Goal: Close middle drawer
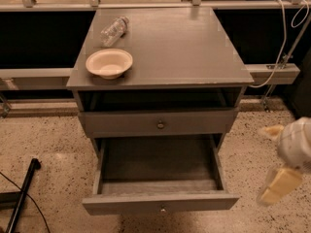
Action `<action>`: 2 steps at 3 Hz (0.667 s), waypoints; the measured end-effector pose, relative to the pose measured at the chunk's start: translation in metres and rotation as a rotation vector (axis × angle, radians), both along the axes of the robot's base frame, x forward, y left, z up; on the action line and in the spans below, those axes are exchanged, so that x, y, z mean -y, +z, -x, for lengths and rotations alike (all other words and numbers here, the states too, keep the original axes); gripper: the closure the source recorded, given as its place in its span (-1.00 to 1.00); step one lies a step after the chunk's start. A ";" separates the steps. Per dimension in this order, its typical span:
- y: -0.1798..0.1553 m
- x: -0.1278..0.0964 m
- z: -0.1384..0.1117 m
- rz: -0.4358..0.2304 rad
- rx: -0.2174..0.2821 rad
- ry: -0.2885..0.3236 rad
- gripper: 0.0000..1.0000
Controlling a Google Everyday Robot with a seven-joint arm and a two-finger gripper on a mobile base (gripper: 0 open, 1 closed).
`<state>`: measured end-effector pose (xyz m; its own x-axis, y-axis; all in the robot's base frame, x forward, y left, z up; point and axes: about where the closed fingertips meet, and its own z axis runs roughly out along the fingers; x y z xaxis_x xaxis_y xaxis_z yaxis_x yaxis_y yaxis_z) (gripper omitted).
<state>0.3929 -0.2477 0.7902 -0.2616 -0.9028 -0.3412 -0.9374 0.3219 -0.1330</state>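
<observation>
The grey cabinet [165, 57] has its middle drawer [160, 174] pulled far out toward me. The drawer is empty, and its flat front with a small round knob [163, 209] sits at the bottom of the view. The uppermost drawer [160, 124] above it shows its taller front and knob, with a dark gap under the cabinet top. The lowest drawer is hidden under the open one. My gripper [267, 164] hangs to the right of the open drawer, apart from it, its cream fingers [281, 184] spread with nothing between them.
A cream bowl [109, 63] and a lying plastic bottle [114, 29] are on the cabinet top. A black pole [22, 193] lies on the speckled floor at the left. White cables [284, 42] hang by a rail at the right. Dark panels run behind.
</observation>
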 end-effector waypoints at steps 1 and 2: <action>-0.075 0.007 0.019 -0.117 -0.005 0.030 -1.00; -0.070 0.005 0.019 -0.107 -0.003 0.037 -1.00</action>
